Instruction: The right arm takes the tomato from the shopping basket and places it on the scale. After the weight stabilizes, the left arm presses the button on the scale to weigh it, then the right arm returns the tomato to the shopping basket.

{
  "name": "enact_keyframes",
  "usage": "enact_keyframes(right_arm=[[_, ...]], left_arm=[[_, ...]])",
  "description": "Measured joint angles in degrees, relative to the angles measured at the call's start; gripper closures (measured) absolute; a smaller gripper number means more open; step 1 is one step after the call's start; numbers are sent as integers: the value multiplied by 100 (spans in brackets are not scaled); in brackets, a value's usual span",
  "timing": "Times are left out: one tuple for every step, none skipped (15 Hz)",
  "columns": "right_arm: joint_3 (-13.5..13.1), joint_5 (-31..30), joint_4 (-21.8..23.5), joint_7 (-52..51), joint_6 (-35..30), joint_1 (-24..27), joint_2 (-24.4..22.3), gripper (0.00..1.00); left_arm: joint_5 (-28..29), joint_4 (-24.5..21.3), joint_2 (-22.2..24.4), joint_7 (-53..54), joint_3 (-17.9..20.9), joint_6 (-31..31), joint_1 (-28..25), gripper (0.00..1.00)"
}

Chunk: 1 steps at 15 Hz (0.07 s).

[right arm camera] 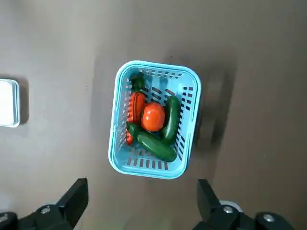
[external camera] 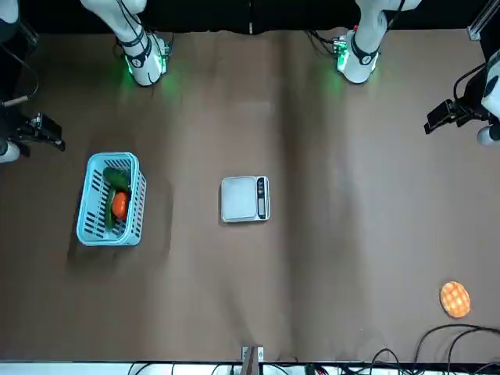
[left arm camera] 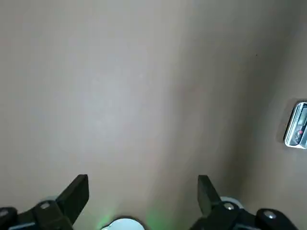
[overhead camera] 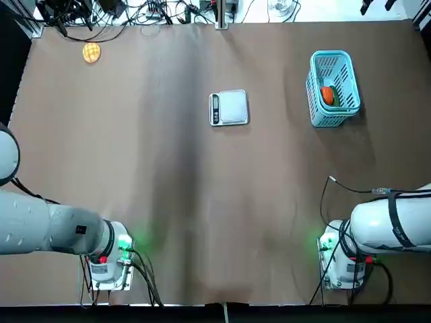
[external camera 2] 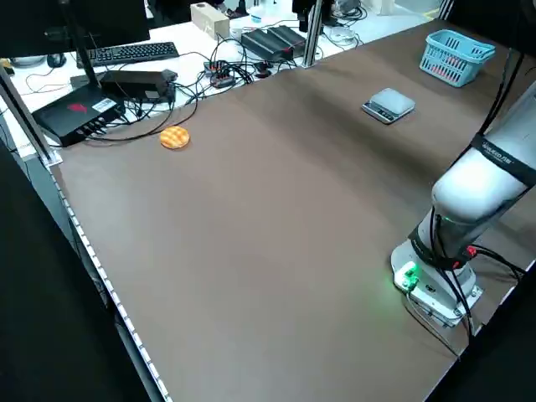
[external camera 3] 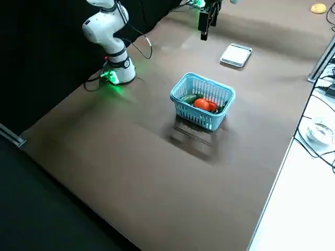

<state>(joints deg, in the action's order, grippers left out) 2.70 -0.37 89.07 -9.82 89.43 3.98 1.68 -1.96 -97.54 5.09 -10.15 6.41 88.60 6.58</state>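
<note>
Closest to the camera in the right wrist view, the two black fingers of my right gripper [right arm camera: 142,182] stand wide apart with nothing between them. Beyond them is the shopping basket [right arm camera: 154,170], light blue, its slatted walls unbroken by any contact with me. Inside, the tomato [right arm camera: 153,117] sits between a red vegetable [right arm camera: 135,108] and a dark green one [right arm camera: 171,120], with another green one [right arm camera: 156,146] beside it.

In the left wrist view, my left gripper [left arm camera: 143,176] also has its fingers spread over bare table, the scale [left arm camera: 298,125] partly cut off by the border.

From the top view, the basket stands in the upper right and the scale just above centre, its plate bare, with open brown table [overhead camera: 279,168] between. Upper left, a yellow-orange round item [overhead camera: 91,52] lies near the table's far edge.

In the front view, my right gripper hangs at the upper left and my left gripper at the upper right, both clear of basket and scale.

Across the left side view, the basket is at the upper right, near the table's edge.

In the right side view, I see the tomato within the basket's rim, just above centre, and the scale farther up and right.
</note>
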Motion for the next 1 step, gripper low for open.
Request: enact_keyframes(right_arm=[[0, 0, 0, 0, -17, 0, 0, 0]], left_arm=[[0, 0, 0, 0, 0, 0, -1, 0]])
